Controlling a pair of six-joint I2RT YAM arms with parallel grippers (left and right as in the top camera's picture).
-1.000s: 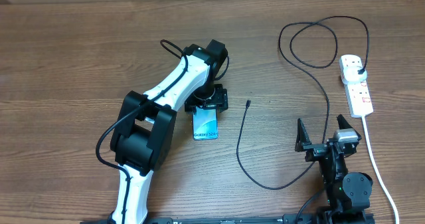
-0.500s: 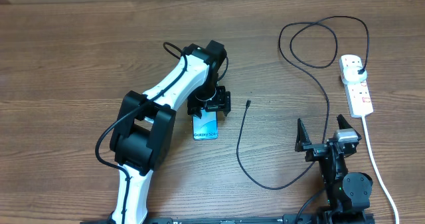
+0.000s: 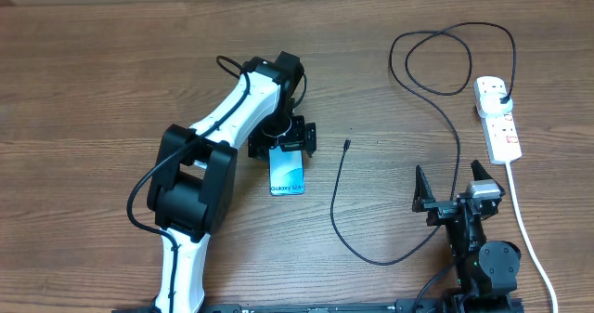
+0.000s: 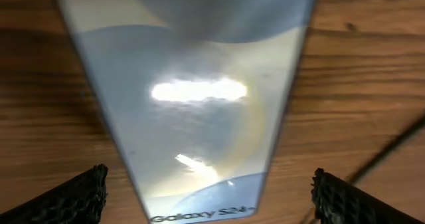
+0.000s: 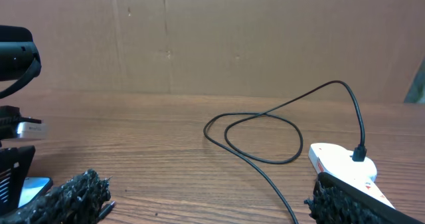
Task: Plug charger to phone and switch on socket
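On the wooden counter (image 3: 93,71), the phone (image 3: 289,172) lay flat, screen up, with the left fingers (image 3: 281,149) spread wide astride its far end and gripping nothing. To its right, apart from it, rested the connector tip (image 3: 346,146) of the charger (image 3: 336,202), whose thin black cable curved toward the robot, then looped away to a black plug (image 3: 502,97) that appeared seated in the socket (image 3: 498,118) at the right edge. The right fingers (image 3: 449,176) were also splayed and empty, hovering well above a stretch of that cable.

Trouble looked most likely at the connector. It was small and flat on the wood, so a closing pinch could skid off it or flick it aside. The loose phone could slide or turn if pushed at its short edge without being braced. Any pull on the cable risked tugging the slack loop, or shifting the light power strip. Its red switches sat close together, so a careless press could hit the wrong one.
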